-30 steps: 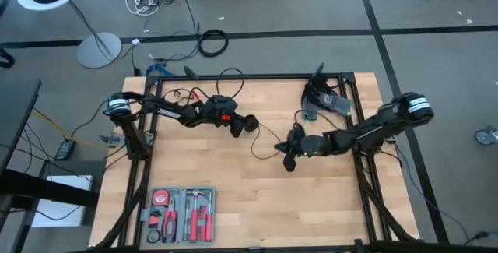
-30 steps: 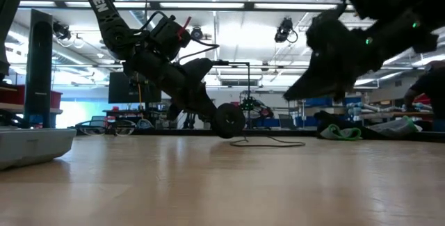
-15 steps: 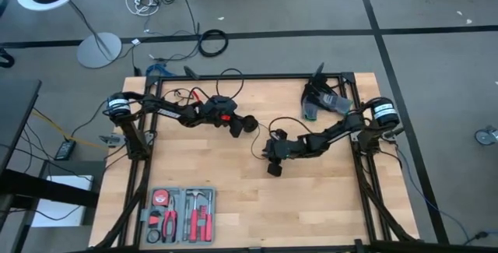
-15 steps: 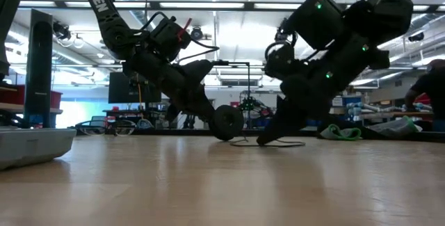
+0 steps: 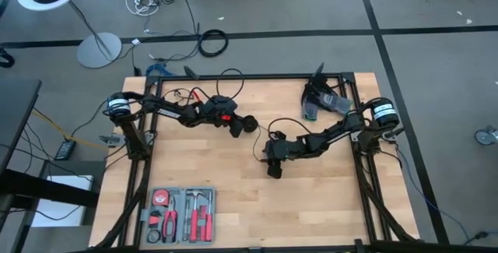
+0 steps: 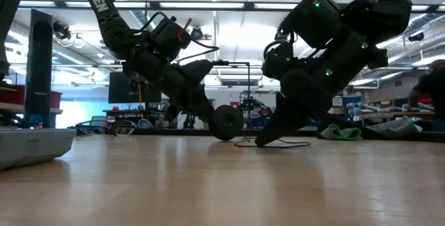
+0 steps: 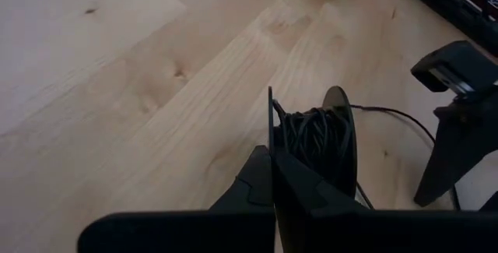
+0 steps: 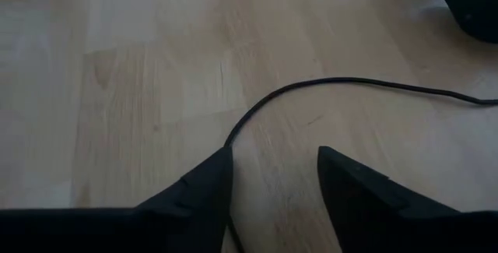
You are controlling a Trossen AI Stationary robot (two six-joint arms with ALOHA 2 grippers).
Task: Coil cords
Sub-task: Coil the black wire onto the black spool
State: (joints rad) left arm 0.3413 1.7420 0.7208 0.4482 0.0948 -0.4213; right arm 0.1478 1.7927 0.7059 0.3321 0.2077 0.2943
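Both arms are dark, jointed links. The left arm (image 5: pixel 167 110) carries red parts near its wrist and white lettering on its upper link. The right arm (image 5: pixel 334 135) shows small green lights and a black-and-white ringed joint at its base.

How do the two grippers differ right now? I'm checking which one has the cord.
The left gripper is shut on the spool wound with the thin black cord; the right gripper is open and holds nothing. The left one sits near the table's middle; the right one stands low, fingers astride the loose cord. Both point down at the wooden table.
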